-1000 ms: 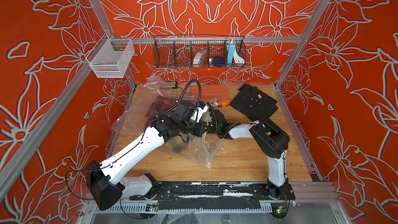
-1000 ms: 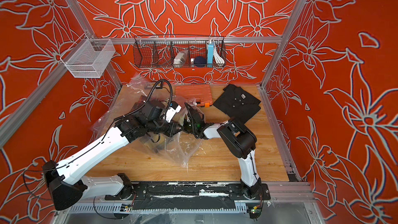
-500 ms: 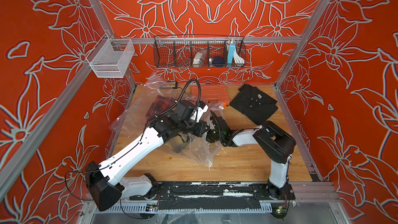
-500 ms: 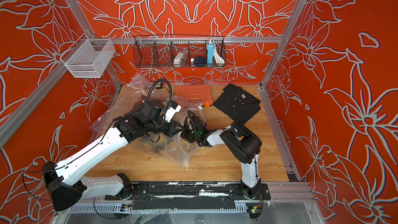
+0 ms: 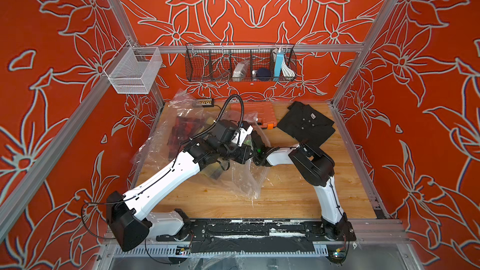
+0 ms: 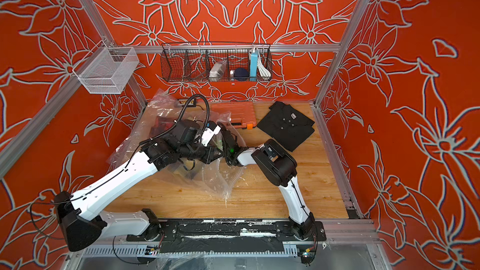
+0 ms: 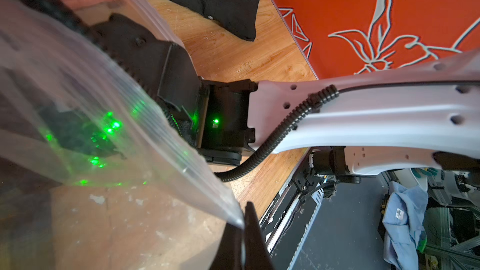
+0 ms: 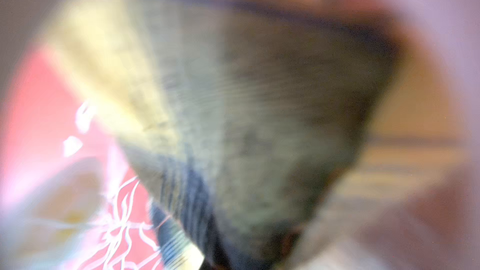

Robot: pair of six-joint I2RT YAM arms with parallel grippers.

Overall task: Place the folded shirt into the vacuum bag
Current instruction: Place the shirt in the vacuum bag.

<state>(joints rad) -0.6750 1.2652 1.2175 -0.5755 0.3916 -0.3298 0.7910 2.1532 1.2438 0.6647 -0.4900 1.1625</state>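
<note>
Orange-red walls with a white flower pattern, and a wooden bench (image 5: 285, 193) below. A black wire basket (image 5: 240, 66) hangs on the back rail with a few small items in it. A white mesh basket (image 5: 133, 71) hangs at the left corner. We tag an orange case (image 5: 255, 111) at the far edge of the bench, in the middle.

The vacuum bag (image 5: 181, 115) is crumpled over the left and centre of the bench in both top views, with part of it lifted around the two arm tips. Something dark red shows through the film on the far left side. The folded shirt (image 5: 306, 123) is black and lies flat at the far right of the bench, just beside the orange case. It is outside the bag and neither arm touches it.

The left fingers (image 7: 252, 229) are clenched on an edge of the bag, and in the left wrist view the film stretches taut away from them. The right fingers (image 5: 255, 137) are closed and reach in among the bag's film beside the left arm's tip. We cannot tell what they pinch, if anything, because the right wrist view is blurred and a folded grey-green and yellow cloth fills its middle.
</note>
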